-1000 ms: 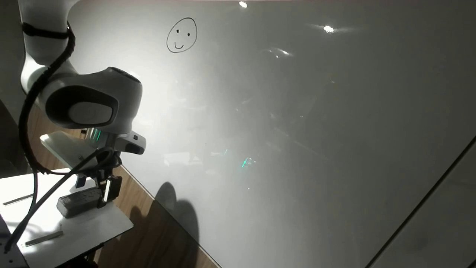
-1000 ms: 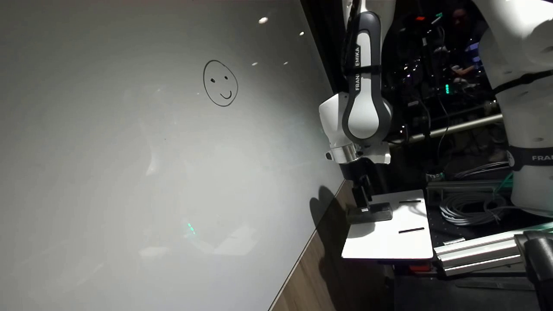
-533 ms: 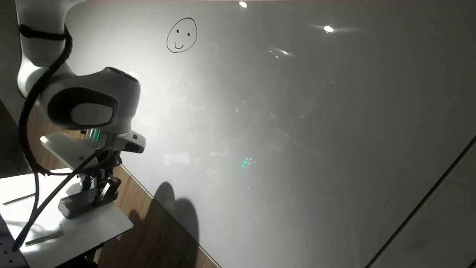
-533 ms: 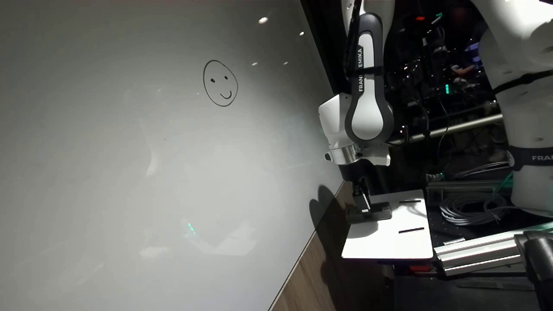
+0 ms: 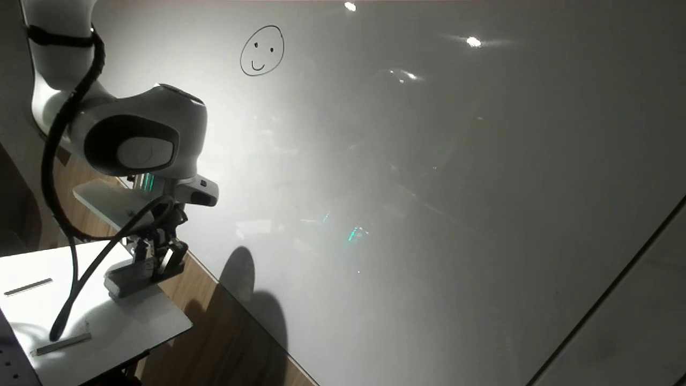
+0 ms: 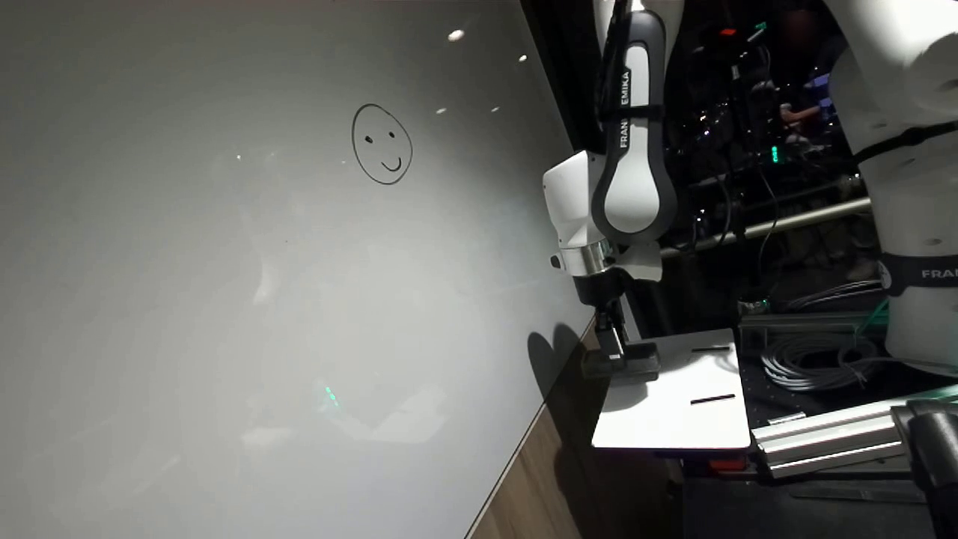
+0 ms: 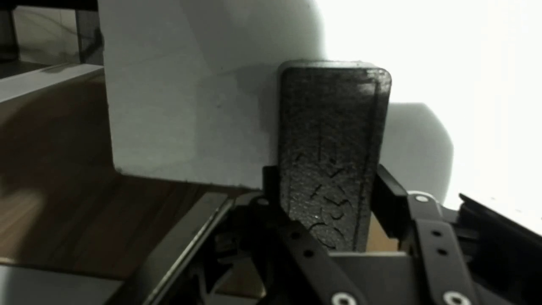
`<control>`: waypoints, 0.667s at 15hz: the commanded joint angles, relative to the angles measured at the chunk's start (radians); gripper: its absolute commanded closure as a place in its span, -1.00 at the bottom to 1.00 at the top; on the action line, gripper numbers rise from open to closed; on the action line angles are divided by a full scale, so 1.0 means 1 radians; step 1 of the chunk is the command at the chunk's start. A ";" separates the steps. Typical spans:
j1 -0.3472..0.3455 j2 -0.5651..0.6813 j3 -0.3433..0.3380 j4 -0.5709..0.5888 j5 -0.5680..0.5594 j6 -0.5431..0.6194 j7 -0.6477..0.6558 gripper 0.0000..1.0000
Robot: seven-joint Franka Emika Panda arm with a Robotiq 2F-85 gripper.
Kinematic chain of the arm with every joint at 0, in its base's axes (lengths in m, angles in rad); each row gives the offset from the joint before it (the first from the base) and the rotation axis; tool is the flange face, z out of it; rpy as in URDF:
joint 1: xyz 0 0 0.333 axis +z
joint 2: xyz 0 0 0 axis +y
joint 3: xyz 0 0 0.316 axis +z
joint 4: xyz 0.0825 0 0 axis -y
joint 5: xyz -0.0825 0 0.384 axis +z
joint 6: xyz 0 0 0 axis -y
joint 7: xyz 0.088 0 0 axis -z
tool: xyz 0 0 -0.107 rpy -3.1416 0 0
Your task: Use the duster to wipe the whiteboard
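Between my fingers (image 7: 388,203) sits the duster (image 7: 332,140), held across its long sides; my gripper (image 7: 327,178) is drawn in as far as the block's width allows, snug on both flanks. Since a moment ago I have carried it toward the whiteboard (image 5: 429,225), as both exterior views show, so that its board-side end now juts past the edge of the small white tabletop (image 6: 658,423) while its far end is over the white surface. I judge it lifted, though I cannot make out a gap beneath. That it came along with me suggests the hold is sound: the picking-up looks done, the wiping not begun. Beyond, the board stands clear of the block, and high on it the smiley face (image 5: 262,51) is whole. What the task calls for next, I think, is raising the block and turning its wiping face to the board without letting it pivot in my fingers.
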 commanded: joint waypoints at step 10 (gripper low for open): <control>0.008 -0.427 0.031 0.155 0.062 -0.325 -0.008 0.42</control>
